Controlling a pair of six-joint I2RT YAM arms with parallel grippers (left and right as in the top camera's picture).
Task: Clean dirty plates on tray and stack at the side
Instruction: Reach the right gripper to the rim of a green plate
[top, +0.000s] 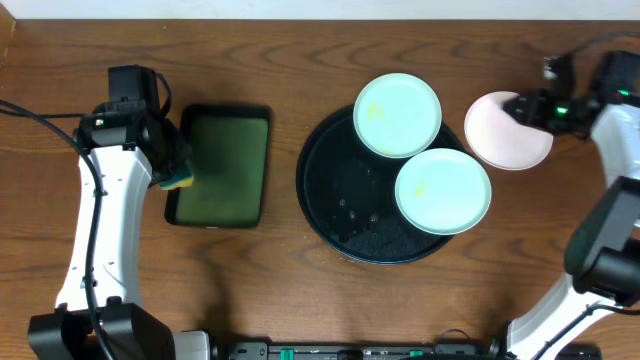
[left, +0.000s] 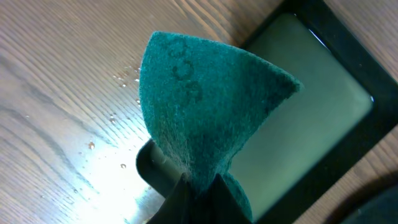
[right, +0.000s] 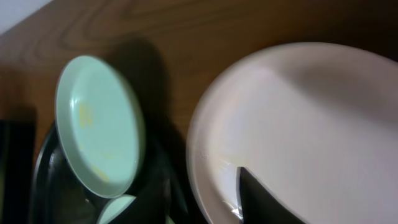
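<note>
Gripping green scrub pad (left: 208, 106) in left claw (left: 189, 198), over left rim of green tray (top: 228, 165). Touching far rim of white plate (top: 505, 138) with right claw (top: 538, 104); can't tell if clamped. Plate on tabletop (top: 300, 300), just right of black tray (top: 340, 195). On tray: two mint plates (top: 398, 115) (top: 443, 190), touching, both overhanging rim. Bare tabletop up front.

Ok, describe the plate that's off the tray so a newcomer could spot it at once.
Find the big round black tray mid-table, with two pale mint plates on its right half. Just past its right rim, on bare wood, is the white plate, the right pincer at its edge. It alone is white and off the tray.
</note>
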